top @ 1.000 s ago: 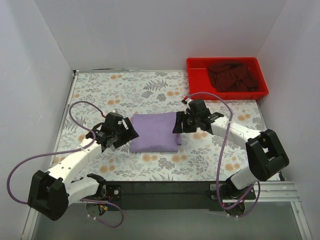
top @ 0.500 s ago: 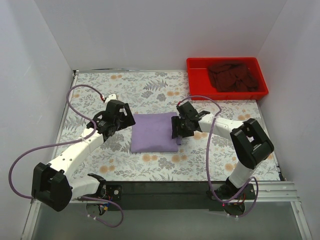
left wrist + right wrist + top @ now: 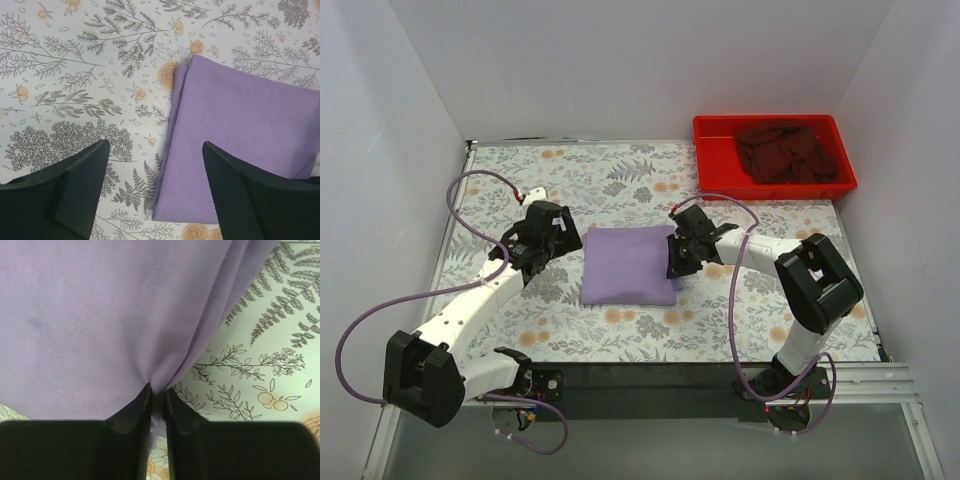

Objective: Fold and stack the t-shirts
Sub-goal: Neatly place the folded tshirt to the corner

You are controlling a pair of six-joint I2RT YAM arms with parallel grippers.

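A folded lavender t-shirt (image 3: 628, 264) lies flat in the middle of the floral table. My right gripper (image 3: 678, 264) is shut on its right edge; in the right wrist view the cloth (image 3: 100, 315) bunches into the pinched fingertips (image 3: 141, 402). My left gripper (image 3: 563, 243) hovers open just off the shirt's left edge. In the left wrist view its two black fingers (image 3: 75, 175) straddle the lavender shirt's (image 3: 235, 135) near-left corner without touching it. A crumpled dark maroon t-shirt (image 3: 785, 152) lies in the red tray (image 3: 712, 155).
The red tray stands at the table's back right corner. White walls (image 3: 400, 130) close in the table on the left, back and right. A floral cloth (image 3: 620, 175) covers the tabletop. Purple cables (image 3: 470, 200) loop off both arms.
My right gripper has closed on the lavender shirt's right edge. The left gripper has pulled back up and to the left, off the shirt's left side, still open.
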